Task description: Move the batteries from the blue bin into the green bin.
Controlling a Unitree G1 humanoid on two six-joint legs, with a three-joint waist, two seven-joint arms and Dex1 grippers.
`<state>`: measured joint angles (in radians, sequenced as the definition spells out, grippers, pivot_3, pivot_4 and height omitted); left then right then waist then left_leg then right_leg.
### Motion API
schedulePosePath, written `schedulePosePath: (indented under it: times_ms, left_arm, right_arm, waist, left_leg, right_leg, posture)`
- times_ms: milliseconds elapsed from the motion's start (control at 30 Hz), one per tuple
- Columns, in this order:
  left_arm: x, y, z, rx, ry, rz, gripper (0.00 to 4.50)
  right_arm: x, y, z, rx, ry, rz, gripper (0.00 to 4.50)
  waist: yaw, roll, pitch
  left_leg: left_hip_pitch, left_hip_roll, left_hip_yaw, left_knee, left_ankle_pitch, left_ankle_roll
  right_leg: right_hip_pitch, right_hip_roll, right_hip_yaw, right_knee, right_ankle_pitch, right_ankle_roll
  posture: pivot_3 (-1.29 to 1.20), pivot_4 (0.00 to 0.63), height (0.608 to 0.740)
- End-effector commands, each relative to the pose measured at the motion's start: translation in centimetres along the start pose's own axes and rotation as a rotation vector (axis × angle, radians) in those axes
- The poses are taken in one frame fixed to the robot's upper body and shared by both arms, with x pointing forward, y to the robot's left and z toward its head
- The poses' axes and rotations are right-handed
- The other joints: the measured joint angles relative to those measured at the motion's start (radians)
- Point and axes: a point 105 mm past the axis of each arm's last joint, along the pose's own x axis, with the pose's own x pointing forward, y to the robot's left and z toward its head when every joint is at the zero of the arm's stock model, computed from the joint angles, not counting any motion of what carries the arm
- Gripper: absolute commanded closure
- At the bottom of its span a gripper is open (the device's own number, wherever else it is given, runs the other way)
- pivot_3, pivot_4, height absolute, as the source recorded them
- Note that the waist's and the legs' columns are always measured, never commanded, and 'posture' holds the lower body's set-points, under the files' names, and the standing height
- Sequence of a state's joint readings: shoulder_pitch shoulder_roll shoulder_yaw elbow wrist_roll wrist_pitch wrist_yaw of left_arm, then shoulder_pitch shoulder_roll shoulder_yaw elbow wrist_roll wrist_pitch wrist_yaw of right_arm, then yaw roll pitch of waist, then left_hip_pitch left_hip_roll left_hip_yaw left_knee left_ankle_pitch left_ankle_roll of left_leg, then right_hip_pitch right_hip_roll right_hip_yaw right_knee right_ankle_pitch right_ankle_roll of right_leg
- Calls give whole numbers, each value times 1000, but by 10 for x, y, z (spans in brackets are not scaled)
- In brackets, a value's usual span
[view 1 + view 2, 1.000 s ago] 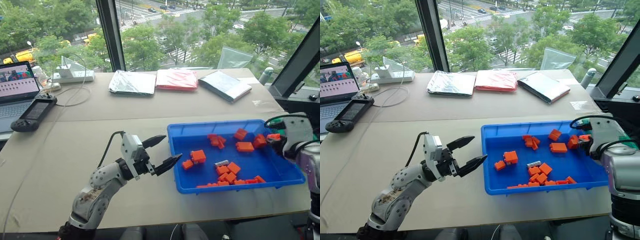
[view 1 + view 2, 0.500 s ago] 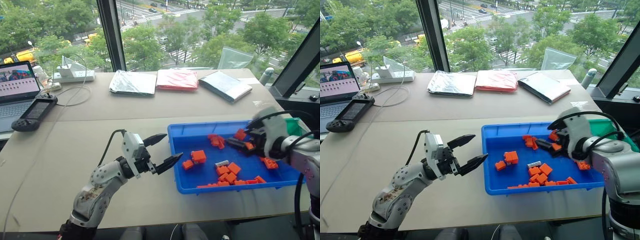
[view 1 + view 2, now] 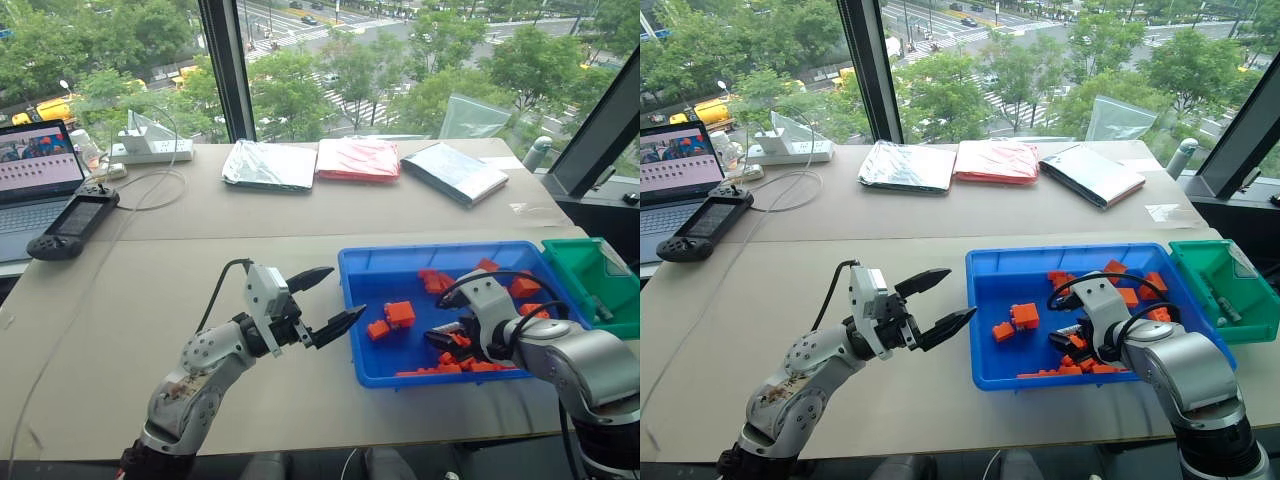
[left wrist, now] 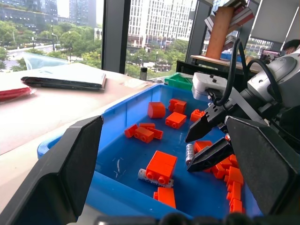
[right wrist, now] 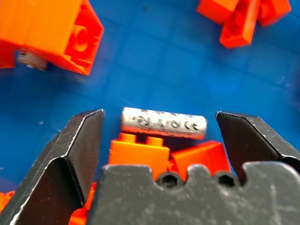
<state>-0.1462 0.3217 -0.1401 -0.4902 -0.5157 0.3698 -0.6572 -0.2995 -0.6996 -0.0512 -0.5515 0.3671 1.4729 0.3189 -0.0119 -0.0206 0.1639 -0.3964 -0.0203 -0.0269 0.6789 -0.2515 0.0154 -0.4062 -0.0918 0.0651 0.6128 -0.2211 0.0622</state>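
The blue bin [image 3: 352,330] sits on the table's right half, strewn with several orange bricks [image 3: 400,313]. One of the batteries [image 5: 164,123], a grey cylinder, rests beside bricks near the bin's front. My right gripper [image 3: 443,340] is tilted down over it, open, one finger on each side, not touching it. Another battery [image 4: 152,178] lies partly under an orange brick. The green bin [image 3: 598,262] stands just right of the blue bin and holds grey cylinders [image 3: 1224,303]. My left gripper [image 3: 346,291] hovers open and empty just outside the blue bin's left wall.
A laptop [image 3: 35,175], a black handheld controller [image 3: 70,215] and a power strip [image 3: 150,150] with cables occupy the far left. Silver bags [image 3: 268,163] and a red bag [image 3: 355,158] lie along the window. Bare tabletop lies left of the blue bin.
My right gripper has swung left from the blue bin's right end to the brick pile at its front, tipped downward, uncovering the green bin. The left arm has stayed still.
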Motion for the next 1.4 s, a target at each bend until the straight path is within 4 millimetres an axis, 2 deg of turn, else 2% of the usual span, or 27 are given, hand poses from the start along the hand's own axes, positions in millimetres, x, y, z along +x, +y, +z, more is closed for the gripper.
schedulePosePath:
  times_ms: [33, 467, 600, 900, 1033, 1167, 1233, 1300, 1400]
  left_arm:
    - [1, -2, 9, 21, -34, -9, 0]
    - [1, -2, 9, 21, -37, -6, 0]
    - [2, -2, 9, 20, -39, -5, 0]
    - [3, -1, 9, 19, -44, 0, 0]
    - [3, -1, 9, 17, -45, -1, 0]
    - [3, -2, 8, 13, -46, -3, 0]
    - [4, -2, 8, 10, -47, -3, 0]
    - [4, -2, 8, 10, -47, -3, 0]
    - [4, -3, 7, 8, -46, -4, 0]
  right_arm:
    - [5, -9, -6, 24, 11, -56, 76]
    - [14, 3, -11, 66, 11, 1, 76]
    - [15, 5, -13, 60, 18, 12, 1083]
    - [14, 5, -12, 44, 13, 11, 4169]
    - [9, 2, 2, 8, -47, 7, 4169]
    - [-7, -12, 32, -38, -162, -12, 4169]
    - [-18, -21, 46, -64, -213, -11, 4169]
    - [-24, -29, 51, -69, -232, -25, 4169]
    - [-43, -54, 55, -192, -218, -84, 4169]
  waist:
    - [0, 0, 0]
    - [-1, -2, -1]
    - [0, -2, -1]
    - [1, -3, -2]
    - [0, -3, -2]
    - [-1, -2, -1]
    - [0, -2, -1]
    - [0, -2, -1]
    - [6, -1, -1]
  left_leg:
    - [0, 0, 0, 0, 0, 0]
    - [2, 1, 0, 0, 0, 0]
    - [3, 1, 0, 0, 0, 0]
    - [3, 0, 0, 0, 0, 0]
    - [3, 0, 0, 0, 0, 0]
    - [2, 0, 0, 0, 0, 0]
    - [2, 0, 0, 0, 0, 0]
    - [1, 0, 0, 0, 0, 0]
    - [0, 0, 0, -1, 0, 0]
  right_leg:
    - [0, 0, 0, 0, 0, 0]
    - [2, 1, 0, 0, 0, 0]
    - [2, 1, 0, 0, 0, 0]
    - [3, 0, 0, 0, 0, 0]
    - [2, 0, 0, 0, 0, 0]
    - [1, 0, 0, 0, 0, 0]
    - [1, 0, 0, 0, 0, 0]
    - [0, 0, 0, 0, 0, 0]
    - [0, 0, 0, 0, 0, 0]
  posture:
    - [0, 150, 740]
    - [0, 150, 740]
    - [0, 150, 740]
    - [0, 150, 740]
    - [0, 150, 740]
    - [0, 150, 740]
    - [0, 150, 740]
    - [0, 150, 740]
    - [0, 150, 740]
